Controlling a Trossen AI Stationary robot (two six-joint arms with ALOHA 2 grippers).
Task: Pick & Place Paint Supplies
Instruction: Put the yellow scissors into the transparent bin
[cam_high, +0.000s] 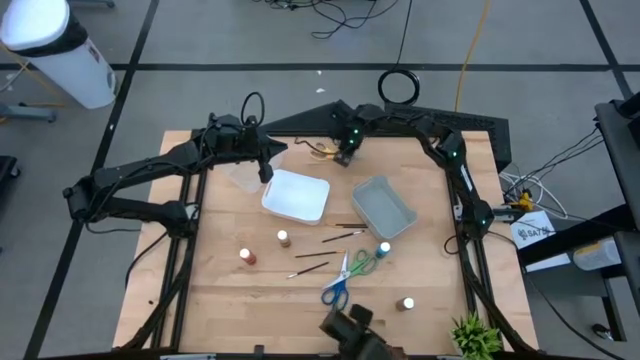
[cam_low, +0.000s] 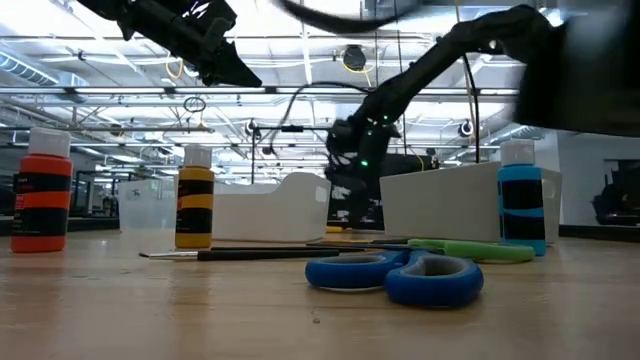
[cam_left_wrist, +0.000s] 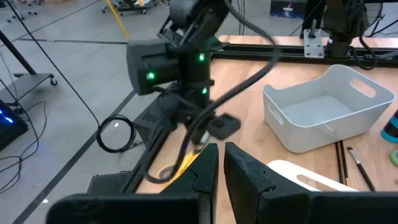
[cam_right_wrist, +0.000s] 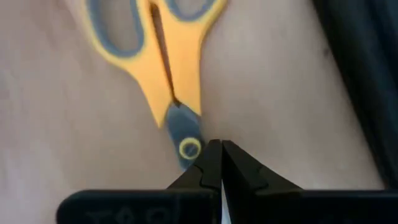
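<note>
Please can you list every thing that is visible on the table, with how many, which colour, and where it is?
Yellow scissors: 1, yellow handles, far edge of table, under the right gripper.
Blue scissors: 1, near middle front.
Green scissors: 1, beside the blue ones.
Paint bottles: 4; red front left, yellow beside it, blue near the grey bin, one front right, colour unclear.
Paintbrushes: about 4, thin and dark, middle of table.
White bin: 1, centre.
Grey bin: 1, right of the white bin.
Clear bin: 1, left of the white bin.
Left gripper: above the clear bin, shut, empty.
Right gripper: at the yellow scissors' blade, closed.
</note>
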